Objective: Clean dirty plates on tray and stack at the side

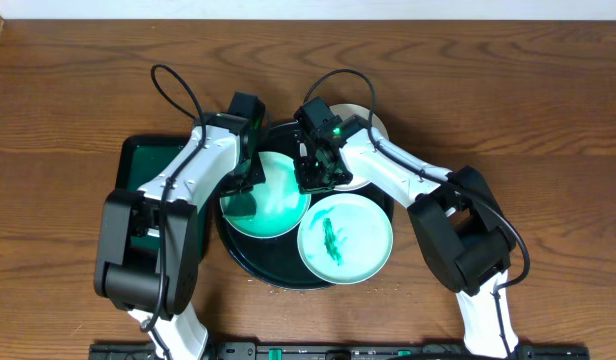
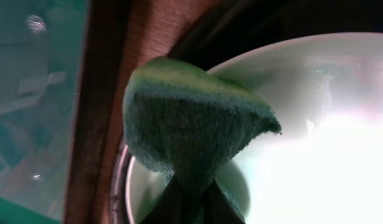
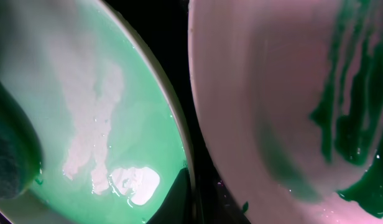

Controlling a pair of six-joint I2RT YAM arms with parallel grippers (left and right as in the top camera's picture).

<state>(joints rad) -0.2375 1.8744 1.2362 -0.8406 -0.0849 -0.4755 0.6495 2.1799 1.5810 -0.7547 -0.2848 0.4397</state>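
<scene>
The left tool (image 2: 191, 205) is clamped on a dark green scouring pad (image 2: 191, 118), which bunches into a wedge above the fingers. The pad sits right at the left rim of a pale mint-green round plate (image 1: 278, 205) lying in the left half of the large glossy black round tray (image 1: 250, 268). So the plate's wet bowl spreads away from the pad toward the robot's right, toward the other arm, and I'd reckon any wipe has to sweep that way. Being round, the plate gives no long axis to follow.

The right tool (image 1: 318, 172) is at the opposite rim of the same plate. Two dark fingers show, one on each side of that edge, but I cannot tell whether they pinch or only rest there. Beside it lies a white round plate (image 3: 272, 81) smeared dark green. Nearer the robot is a second white plate (image 1: 345, 238), its smear unwiped.

Left of the black tray, on the wooden desk (image 1: 68, 80), sits a dark green rectangular tray (image 1: 138, 165). Nothing is stacked at the side yet.
</scene>
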